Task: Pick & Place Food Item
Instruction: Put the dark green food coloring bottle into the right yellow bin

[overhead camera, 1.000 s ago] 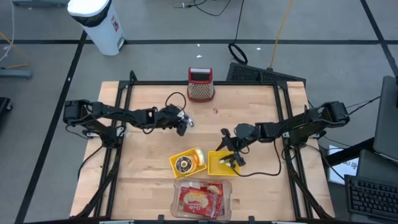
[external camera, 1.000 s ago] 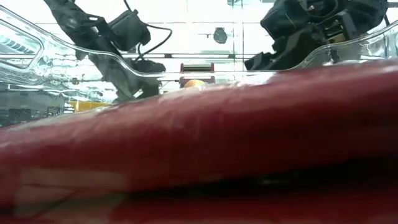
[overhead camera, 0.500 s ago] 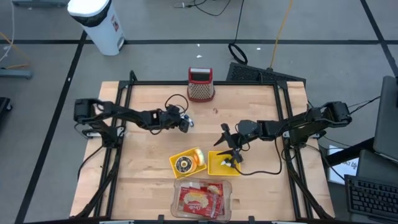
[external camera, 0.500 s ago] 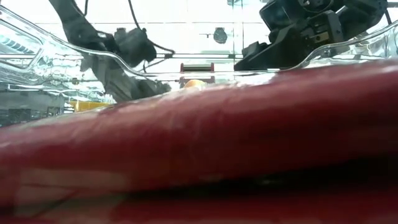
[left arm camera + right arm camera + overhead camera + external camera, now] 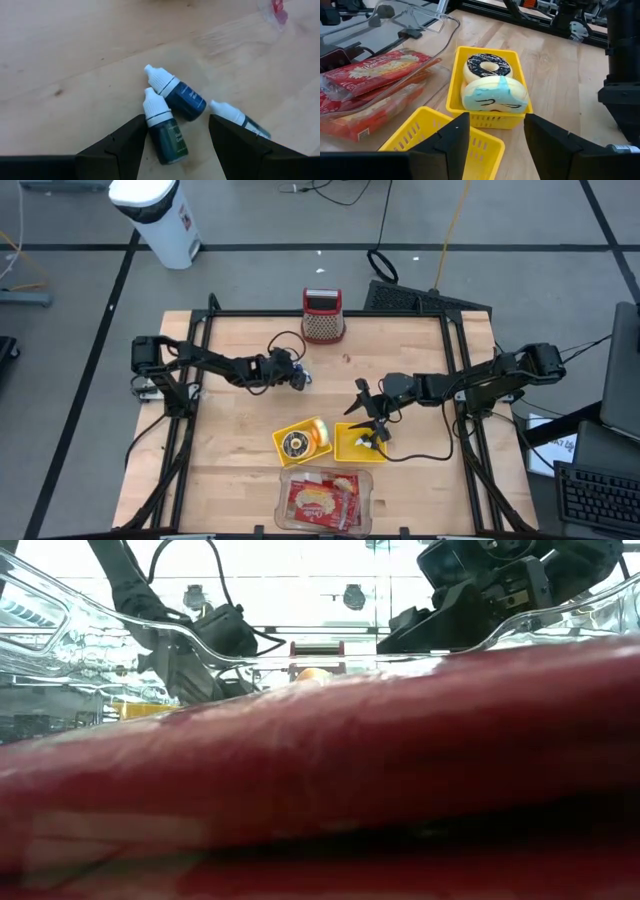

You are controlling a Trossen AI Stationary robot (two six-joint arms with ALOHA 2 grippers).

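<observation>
Right jaws [image 5: 492, 145]: stood apart, empty | Item: doughnuts [image 5: 494, 84] in yellow basket [image 5: 454, 102], directly ahead and below, pair stacked lengthwise away from me | Left jaws [image 5: 177, 145]: apart over dropper bottles [image 5: 167, 131], farther off | Right arm nearer.

**Left arm reaches down, right gripper hovers over the basket**

The left arm [image 5: 215, 365] reaches down, its elbow now nearer the table's left edge, while the left gripper [image 5: 297, 377] drops close to the tabletop. The right gripper [image 5: 368, 420] stays over the yellow basket [image 5: 352, 442].
</observation>
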